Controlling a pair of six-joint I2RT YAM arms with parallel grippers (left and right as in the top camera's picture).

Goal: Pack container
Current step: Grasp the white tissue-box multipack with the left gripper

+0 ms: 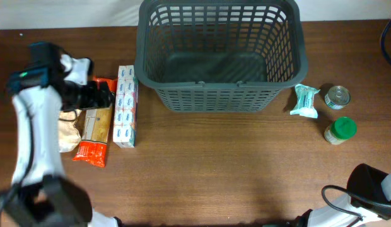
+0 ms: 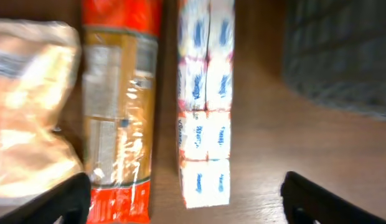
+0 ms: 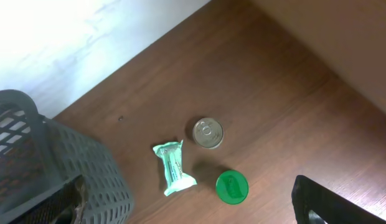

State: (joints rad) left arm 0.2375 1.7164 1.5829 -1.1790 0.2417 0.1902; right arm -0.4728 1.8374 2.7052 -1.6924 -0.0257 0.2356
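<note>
Print on carton (image 2: 204,106) beside container (image 1: 214,98): illegible

The table (image 1: 214,170) is smooth brown wood, the container (image 1: 214,98) matt grey plastic, the tin can (image 1: 337,96) shiny metal, the orange packet (image 2: 118,112) glossy crinkled film.

No word or number can be read anywhere. The white carton (image 2: 204,106) carries rows of blue logos, too blurred to spell out. The orange pack (image 2: 118,106) has a pale label panel with fine print, illegible. The teal packet (image 3: 174,168) shows only unreadable marks.
</note>
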